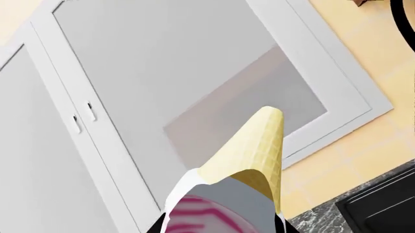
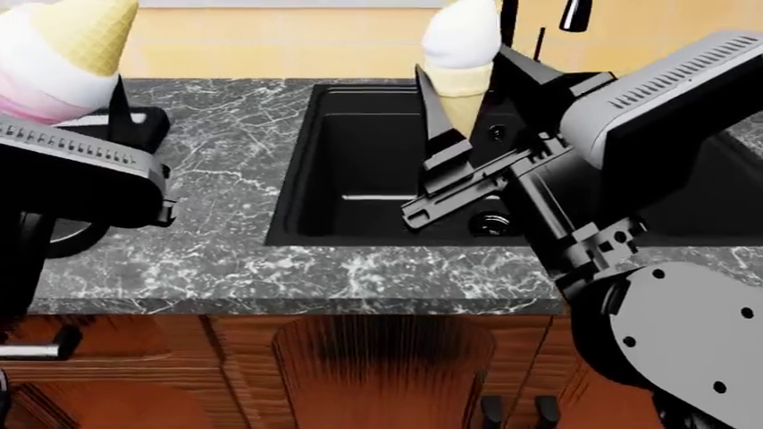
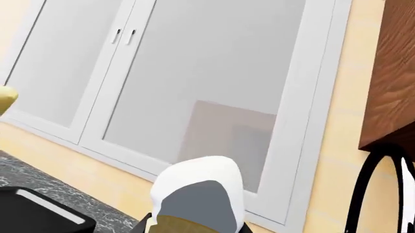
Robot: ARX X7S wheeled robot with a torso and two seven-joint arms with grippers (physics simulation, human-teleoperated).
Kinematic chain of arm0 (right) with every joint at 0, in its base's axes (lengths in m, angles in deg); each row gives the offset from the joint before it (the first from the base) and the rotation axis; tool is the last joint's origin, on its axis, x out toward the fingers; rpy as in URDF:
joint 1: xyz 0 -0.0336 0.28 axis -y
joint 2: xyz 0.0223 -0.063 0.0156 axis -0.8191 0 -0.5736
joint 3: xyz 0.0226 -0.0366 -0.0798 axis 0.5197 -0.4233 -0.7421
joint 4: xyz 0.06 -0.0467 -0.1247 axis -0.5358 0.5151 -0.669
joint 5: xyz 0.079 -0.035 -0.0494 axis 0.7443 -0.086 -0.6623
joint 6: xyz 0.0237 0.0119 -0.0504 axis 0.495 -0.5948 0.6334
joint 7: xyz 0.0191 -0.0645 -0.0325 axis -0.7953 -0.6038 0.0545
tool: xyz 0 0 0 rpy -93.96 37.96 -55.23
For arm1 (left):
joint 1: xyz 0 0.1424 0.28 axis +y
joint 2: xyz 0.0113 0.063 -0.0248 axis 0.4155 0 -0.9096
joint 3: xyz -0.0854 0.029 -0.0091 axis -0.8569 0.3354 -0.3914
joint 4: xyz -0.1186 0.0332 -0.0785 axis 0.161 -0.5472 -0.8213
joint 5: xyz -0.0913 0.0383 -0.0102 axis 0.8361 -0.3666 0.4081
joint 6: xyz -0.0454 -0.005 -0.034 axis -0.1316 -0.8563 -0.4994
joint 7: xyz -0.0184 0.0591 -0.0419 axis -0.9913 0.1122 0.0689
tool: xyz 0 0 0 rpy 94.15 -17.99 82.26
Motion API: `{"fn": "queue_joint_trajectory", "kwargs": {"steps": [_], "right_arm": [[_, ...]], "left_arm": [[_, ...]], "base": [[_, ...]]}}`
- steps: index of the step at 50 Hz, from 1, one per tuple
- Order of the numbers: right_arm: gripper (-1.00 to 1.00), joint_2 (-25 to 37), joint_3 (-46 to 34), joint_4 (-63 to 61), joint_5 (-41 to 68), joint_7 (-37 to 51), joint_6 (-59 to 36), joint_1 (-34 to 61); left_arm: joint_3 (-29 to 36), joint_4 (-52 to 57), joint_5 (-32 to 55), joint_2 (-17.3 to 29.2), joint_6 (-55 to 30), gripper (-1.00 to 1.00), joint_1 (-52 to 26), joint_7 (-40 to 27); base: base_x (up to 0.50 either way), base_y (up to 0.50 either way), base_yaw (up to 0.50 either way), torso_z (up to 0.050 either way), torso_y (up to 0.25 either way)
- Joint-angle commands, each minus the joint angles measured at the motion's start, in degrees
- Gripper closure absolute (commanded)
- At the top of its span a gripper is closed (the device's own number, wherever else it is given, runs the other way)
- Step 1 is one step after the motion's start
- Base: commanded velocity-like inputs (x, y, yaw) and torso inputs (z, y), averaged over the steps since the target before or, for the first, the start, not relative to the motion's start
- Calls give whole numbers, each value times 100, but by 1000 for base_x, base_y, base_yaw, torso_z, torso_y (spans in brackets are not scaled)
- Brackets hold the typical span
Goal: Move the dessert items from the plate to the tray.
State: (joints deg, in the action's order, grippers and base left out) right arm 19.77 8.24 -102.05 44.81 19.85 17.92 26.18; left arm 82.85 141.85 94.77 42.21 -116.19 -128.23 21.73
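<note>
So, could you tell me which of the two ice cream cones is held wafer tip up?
The pink-and-white cone in the left gripper points its wafer tip up. The white-scoop cone in the right gripper has its scoop on top.

- No text, label, brand, number or sign can be read in any of the three views.
- No marking is carried by the cones, the grippers, the marble counter (image 2: 227, 241), the black sink (image 2: 357, 170) or the white window frame (image 1: 123, 145).
</note>
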Motion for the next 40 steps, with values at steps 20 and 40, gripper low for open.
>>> {"fn": "queue_joint_trajectory", "kwargs": {"steps": [20,40], "right_arm": [[100,-51,215,658,2054,-88,-1175,939],[100,-37,92,598,2418,-309,-1575,1195]], "left_arm": [[192,-1215,399,-380,-99,100,-1203,2114],[98,-1234,871,-269,-339,100,-1431,2042]], "base": [[355,441,0,0,1],[-1,500,0,0,0]]}}
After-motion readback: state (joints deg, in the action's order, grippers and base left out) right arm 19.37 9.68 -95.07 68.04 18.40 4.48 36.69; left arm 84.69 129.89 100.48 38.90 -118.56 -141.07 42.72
